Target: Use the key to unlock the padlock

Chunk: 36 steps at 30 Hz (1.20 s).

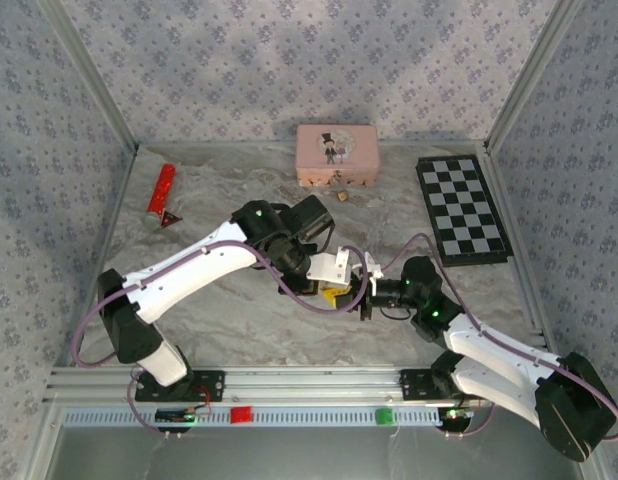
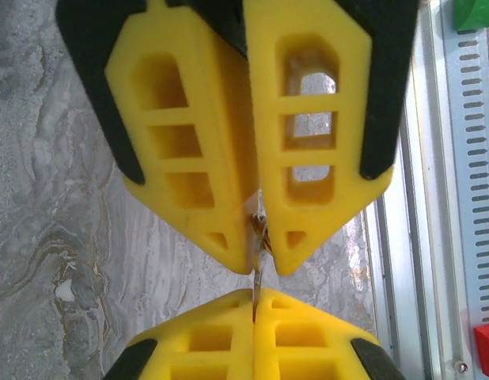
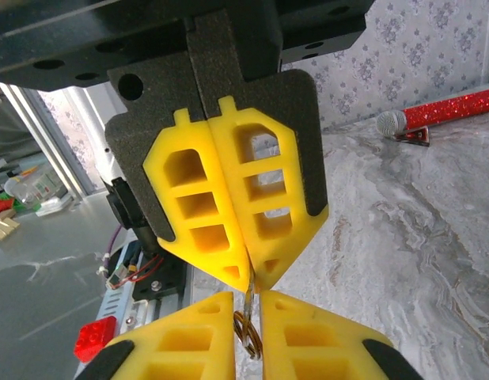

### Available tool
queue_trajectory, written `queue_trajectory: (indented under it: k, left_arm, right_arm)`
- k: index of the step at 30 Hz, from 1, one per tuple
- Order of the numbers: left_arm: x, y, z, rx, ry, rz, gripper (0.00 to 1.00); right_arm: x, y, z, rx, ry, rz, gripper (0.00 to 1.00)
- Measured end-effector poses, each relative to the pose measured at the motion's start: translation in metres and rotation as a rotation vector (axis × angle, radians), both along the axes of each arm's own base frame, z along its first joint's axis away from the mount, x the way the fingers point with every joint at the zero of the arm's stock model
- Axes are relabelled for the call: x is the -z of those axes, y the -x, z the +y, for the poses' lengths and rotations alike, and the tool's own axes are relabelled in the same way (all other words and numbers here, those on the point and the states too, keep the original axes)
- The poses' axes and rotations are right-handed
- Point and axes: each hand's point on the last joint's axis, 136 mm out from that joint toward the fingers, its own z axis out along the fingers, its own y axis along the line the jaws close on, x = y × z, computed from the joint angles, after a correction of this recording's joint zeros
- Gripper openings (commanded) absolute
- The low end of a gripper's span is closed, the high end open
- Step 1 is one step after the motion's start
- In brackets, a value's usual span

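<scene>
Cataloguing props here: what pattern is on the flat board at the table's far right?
The board is a black-and-white checkerboard; the top external view shows it best.

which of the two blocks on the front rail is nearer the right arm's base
The green block, close beside the right arm's base; the red block sits over by the left arm's.

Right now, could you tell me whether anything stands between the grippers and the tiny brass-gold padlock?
Nothing visible on the marble table lies between the left gripper, the right gripper and the tiny brass-gold padlock beside the pink box.
</scene>
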Motion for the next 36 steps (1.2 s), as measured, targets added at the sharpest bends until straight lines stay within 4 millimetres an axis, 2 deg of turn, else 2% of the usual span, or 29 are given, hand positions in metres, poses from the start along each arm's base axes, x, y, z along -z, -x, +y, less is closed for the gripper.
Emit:
queue_trajectory:
  k: [5,10,17,22,23,27,29,33,36]
  left_arm:
    - [0.002,-0.001,0.001,-0.002,-0.007,-0.003,0.0]
    - [0.002,-0.001,0.001,-0.002,-0.004,-0.005,0.02]
    - [-0.006,-0.008,-0.002,-0.026,0.05,-0.062,0.22]
    - [-0.028,-0.02,0.003,-0.092,0.191,-0.14,0.36]
    - [-0.035,-0.024,0.005,-0.114,0.24,-0.166,0.41]
    - [-0.065,-0.05,0.021,-0.277,0.449,-0.281,0.56]
    - [-0.08,-0.073,0.034,-0.409,0.557,-0.33,0.61]
    - [-0.096,-0.121,0.058,-0.668,0.683,-0.35,0.62]
    - [-0.095,-0.149,0.068,-0.812,0.715,-0.335,0.63]
  right_arm:
    - [0.0,0.001,0.0,-0.005,0.0,0.001,0.0]
    - [0.0,0.001,0.0,-0.004,0.0,0.002,0.0]
    - [-0.009,-0.005,-0.006,0.052,-0.021,-0.021,0.0]
    - [-0.017,-0.019,-0.018,0.146,-0.045,-0.029,0.0]
    - [-0.017,-0.023,-0.021,0.172,-0.046,-0.025,0.0]
    - [-0.014,-0.044,-0.034,0.289,-0.049,0.028,0.0]
    - [-0.012,-0.057,-0.043,0.365,-0.058,0.065,0.0]
    - [-0.006,-0.078,-0.063,0.499,-0.081,0.149,0.0]
    - [-0.004,-0.088,-0.074,0.568,-0.105,0.194,0.0]
